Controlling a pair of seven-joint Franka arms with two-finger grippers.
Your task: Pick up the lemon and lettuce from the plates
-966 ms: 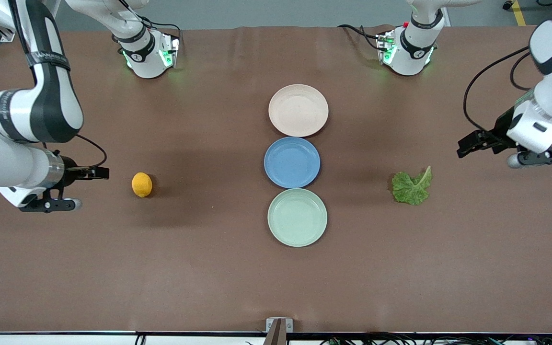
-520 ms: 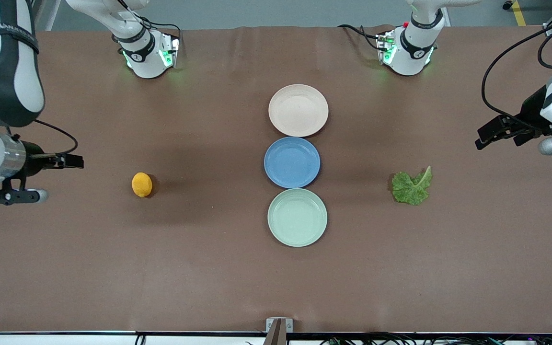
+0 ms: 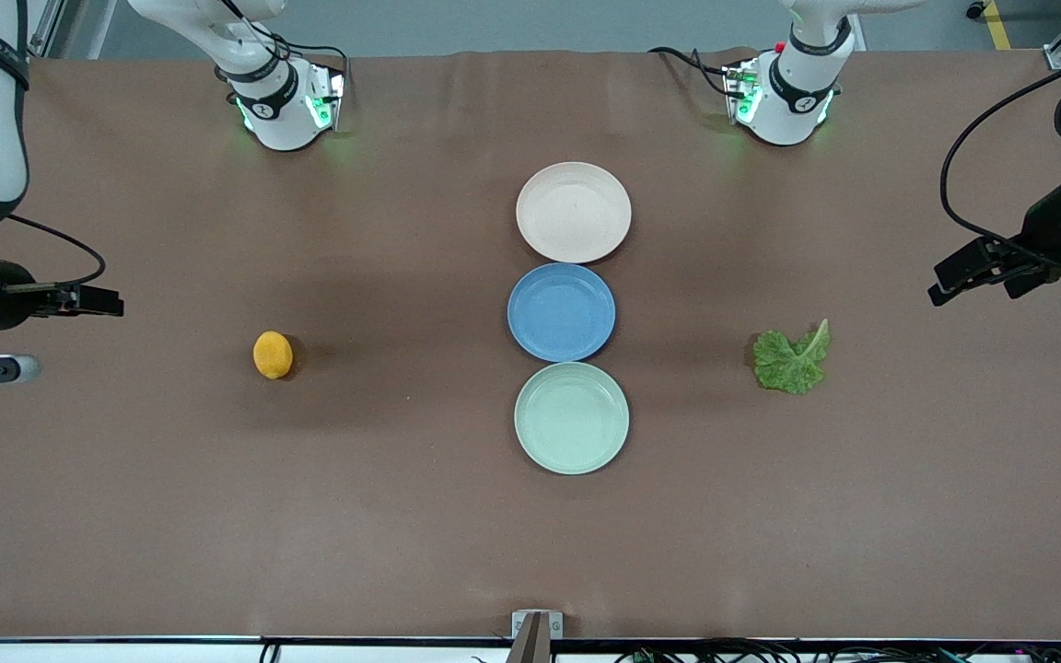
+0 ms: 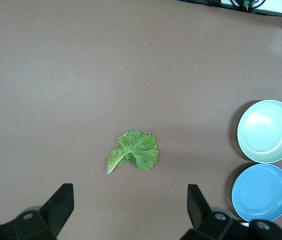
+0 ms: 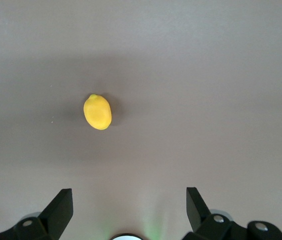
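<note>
The lemon (image 3: pixel 273 354) lies on the bare table toward the right arm's end, on no plate; it also shows in the right wrist view (image 5: pixel 97 111). The lettuce (image 3: pixel 792 361) lies on the table toward the left arm's end, also in the left wrist view (image 4: pixel 133 155). The beige-pink plate (image 3: pixel 573 212) and the mint green plate (image 3: pixel 571 417) are both empty. My right gripper (image 3: pixel 98 300) is open and empty in the air, well apart from the lemon. My left gripper (image 3: pixel 954 276) is open and empty in the air, apart from the lettuce.
An empty blue plate (image 3: pixel 561 312) sits between the two plates, in one row at mid-table. The arm bases (image 3: pixel 282 106) (image 3: pixel 784 97) stand along the table's top edge. A small metal bracket (image 3: pixel 536 624) sits at the edge nearest the camera.
Both arms have drawn back toward their own ends of the table, away from the lemon and the lettuce. Neither the lemon, the lettuce nor the plates have moved.
</note>
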